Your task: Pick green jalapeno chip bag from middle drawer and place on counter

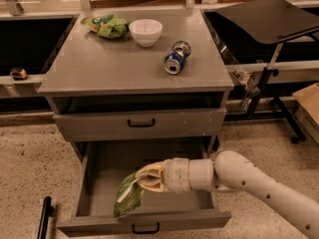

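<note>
The green jalapeno chip bag (128, 196) is a pale-green foil bag with a whitish seam, hanging tilted from my gripper over the front left of the middle drawer (143, 226). The drawer is pulled open, gray inside, with a small black handle on its low front panel. My gripper (144, 179) reaches in from the right on a white arm and is shut on the bag's upper end, holding it above the drawer floor. The counter (124, 66) is the flat gray cabinet top above.
On the counter stand a rounder bright green bag (107, 25) at the back left, a white bowl (145, 31), and a blue can (177, 58) lying on its side. A closed drawer (140, 123) sits above the open one. A black stand (271, 14) is at right.
</note>
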Available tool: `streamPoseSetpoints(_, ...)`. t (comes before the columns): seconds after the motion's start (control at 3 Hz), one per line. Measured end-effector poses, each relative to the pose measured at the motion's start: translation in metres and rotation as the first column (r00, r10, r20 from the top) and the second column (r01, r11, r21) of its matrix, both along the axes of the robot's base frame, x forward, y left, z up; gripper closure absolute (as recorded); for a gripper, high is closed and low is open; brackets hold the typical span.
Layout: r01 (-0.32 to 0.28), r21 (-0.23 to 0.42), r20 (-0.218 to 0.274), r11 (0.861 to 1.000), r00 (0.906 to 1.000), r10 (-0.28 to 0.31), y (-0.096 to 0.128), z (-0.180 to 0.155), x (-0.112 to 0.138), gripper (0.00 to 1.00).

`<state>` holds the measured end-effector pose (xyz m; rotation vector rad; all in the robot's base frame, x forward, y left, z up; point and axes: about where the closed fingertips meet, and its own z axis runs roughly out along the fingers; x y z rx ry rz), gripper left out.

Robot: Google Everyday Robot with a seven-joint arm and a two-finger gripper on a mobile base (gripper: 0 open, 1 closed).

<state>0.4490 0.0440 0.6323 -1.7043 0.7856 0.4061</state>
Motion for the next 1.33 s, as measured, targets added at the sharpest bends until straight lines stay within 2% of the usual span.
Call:
streamPoseSetpoints(0.33,0.014,-0.034,0.005,0.999,0.9999,-0.014,0.003,0.006,-0.002,1.00)
streamPoseSetpoints(0.67,0.013,-0.032,0.005,0.999,0.9999,-0.013,0.003,0.006,-0.002,1.00)
streamPoseSetpoints(1.0,-0.042,-0.045,0.071,0.998,0.9964,0.045,0.006,0.044,0.010,1.00)
streamPoseSetpoints(1.33,-0.118,-0.098,0.193,0.988,0.9720,0.135,0.012,0.142,0.033,1.00)
